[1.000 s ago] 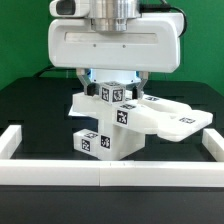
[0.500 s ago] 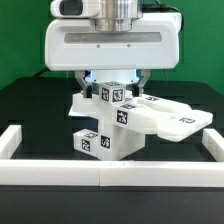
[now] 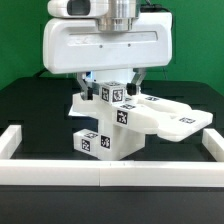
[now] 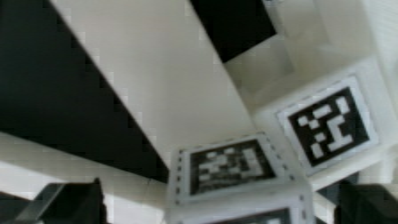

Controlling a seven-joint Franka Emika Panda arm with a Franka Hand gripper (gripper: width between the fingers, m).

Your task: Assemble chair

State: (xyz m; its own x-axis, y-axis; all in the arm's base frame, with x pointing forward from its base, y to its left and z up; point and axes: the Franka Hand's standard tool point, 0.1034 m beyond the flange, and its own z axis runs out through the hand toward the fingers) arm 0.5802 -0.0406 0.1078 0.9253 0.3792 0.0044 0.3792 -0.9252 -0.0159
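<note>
The chair [image 3: 125, 125] is a partly joined white structure in the middle of the black table. It has a tagged block at the bottom, a flat slab reaching toward the exterior view's right, and a small tagged upright piece [image 3: 111, 95] on top. My gripper [image 3: 111, 78] hangs straight over that top piece. Its fingers [image 3: 86, 76] stand wide apart on either side of the piece, and I see no grip on it. In the wrist view the tagged white parts [image 4: 240, 165] fill the picture, with a dark fingertip [image 4: 68, 200] at each side.
A long low white border rail [image 3: 100, 178] runs along the front of the table, with short raised ends at the exterior view's left [image 3: 10, 140] and right [image 3: 212, 145]. A green wall stands behind.
My hand has turned in place above the chair. The chair parts have not moved.
</note>
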